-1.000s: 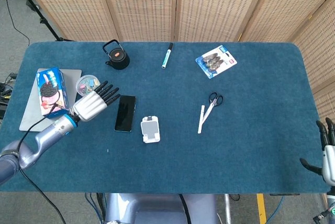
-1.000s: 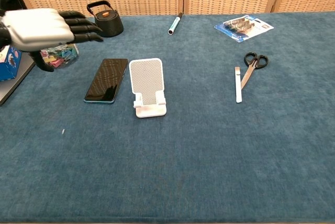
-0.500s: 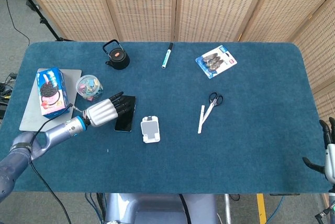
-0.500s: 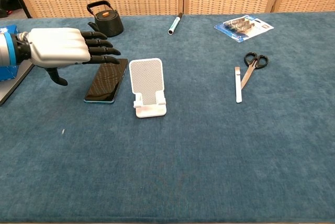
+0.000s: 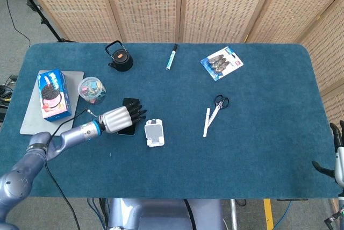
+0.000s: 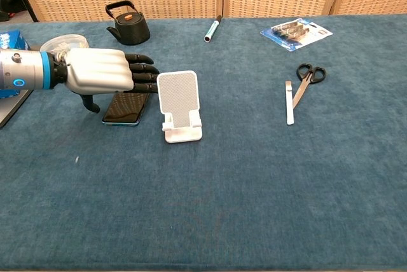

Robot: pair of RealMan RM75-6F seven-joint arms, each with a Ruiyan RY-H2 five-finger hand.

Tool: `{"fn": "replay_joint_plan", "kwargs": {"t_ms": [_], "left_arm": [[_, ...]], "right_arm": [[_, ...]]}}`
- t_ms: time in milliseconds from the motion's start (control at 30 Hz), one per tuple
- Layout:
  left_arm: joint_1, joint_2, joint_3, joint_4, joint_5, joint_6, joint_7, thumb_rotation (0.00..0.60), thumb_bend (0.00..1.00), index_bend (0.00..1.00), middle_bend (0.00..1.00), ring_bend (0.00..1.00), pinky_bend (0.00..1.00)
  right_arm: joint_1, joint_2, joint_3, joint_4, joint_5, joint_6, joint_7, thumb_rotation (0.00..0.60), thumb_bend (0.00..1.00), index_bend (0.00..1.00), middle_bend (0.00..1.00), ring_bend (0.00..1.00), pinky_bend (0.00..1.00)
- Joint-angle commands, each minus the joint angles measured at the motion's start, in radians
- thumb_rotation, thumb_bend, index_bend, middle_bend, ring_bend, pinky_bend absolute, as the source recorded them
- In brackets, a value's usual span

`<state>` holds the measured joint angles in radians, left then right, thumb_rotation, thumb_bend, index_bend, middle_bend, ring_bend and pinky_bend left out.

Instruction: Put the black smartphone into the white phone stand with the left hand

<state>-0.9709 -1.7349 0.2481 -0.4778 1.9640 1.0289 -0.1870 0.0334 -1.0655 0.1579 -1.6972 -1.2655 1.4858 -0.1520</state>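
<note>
The black smartphone (image 5: 128, 102) (image 6: 124, 108) lies flat on the blue table, just left of the white phone stand (image 5: 154, 133) (image 6: 179, 103). My left hand (image 5: 121, 118) (image 6: 107, 72) hovers over the phone with its fingers stretched out towards the stand and its thumb hanging down at the phone's left edge. It covers most of the phone and holds nothing. My right hand (image 5: 337, 155) shows only at the far right edge of the head view, off the table, fingers apart and empty.
A black kettle (image 5: 120, 58), a marker (image 5: 171, 57) and a blister pack (image 5: 221, 63) lie at the back. Scissors (image 5: 221, 102) and a white strip (image 5: 206, 122) lie right of the stand. A clip tub (image 5: 91, 89) and cookie box (image 5: 52, 93) sit at left.
My left hand has moved right and down, from beside the clip tub to over the phone, its fingertips now close to the stand. The phone and stand have not moved.
</note>
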Motion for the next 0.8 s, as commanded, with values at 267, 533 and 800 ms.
{"fn": "replay_joint_plan", "kwargs": {"t_ms": [267, 533, 800], "left_arm": [[-0.038, -0.027, 0.032, 0.014, 0.008, -0.027, -0.026, 0.600, 0.07, 0.09, 0.00, 0.01, 0.07], [-0.039, -0.044, 0.047, 0.024, 0.000, -0.017, -0.052, 0.600, 0.12, 0.39, 0.25, 0.17, 0.25], [-0.003, -0.057, 0.043, 0.071, -0.011, 0.110, -0.065, 0.600, 0.16, 0.63, 0.50, 0.33, 0.32]], "right_arm": [[-0.001, 0.005, 0.002, -0.001, 0.008, -0.002, 0.008, 0.600, 0.00, 0.00, 0.00, 0.00, 0.00], [-0.002, 0.011, 0.001, -0.005, 0.014, -0.008, 0.014, 0.600, 0.00, 0.00, 0.00, 0.00, 0.00], [-0.001, 0.012, -0.003, -0.008, 0.009, -0.009, 0.013, 0.600, 0.00, 0.00, 0.00, 0.00, 0.00]]}}
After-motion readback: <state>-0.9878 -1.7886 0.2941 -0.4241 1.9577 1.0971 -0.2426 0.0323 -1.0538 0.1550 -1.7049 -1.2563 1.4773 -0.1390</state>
